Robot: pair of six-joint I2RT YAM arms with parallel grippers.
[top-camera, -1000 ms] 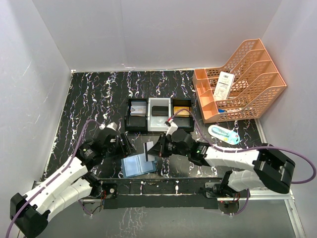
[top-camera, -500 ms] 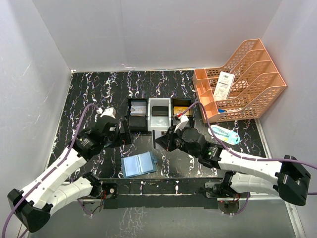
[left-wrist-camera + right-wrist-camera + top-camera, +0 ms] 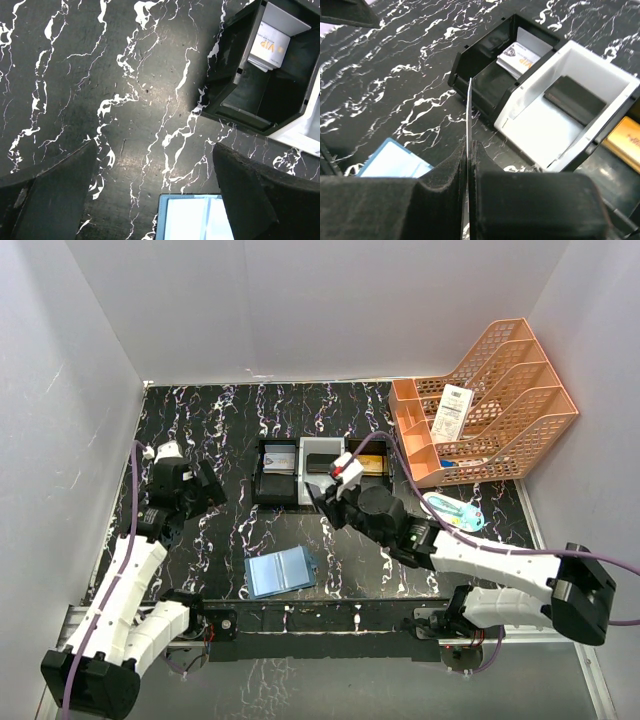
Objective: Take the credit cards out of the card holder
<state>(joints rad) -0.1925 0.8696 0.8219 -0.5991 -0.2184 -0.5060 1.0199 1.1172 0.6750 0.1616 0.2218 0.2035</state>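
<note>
My right gripper: pinching one card edge-on, by the tray's front. My left gripper: spread, empty. Holder: open, table's near edge.

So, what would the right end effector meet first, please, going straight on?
Likely nothing near: it points almost level and would pass over the black-and-white plastic three-compartment tray; depth is unclear.

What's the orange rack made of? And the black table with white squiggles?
The orange file rack: probably moulded plastic, matte, judging by its even colour and lattice walls. The table: black marble look with white veins, faint sheen; real stone or printed surface, I cannot tell.
</note>
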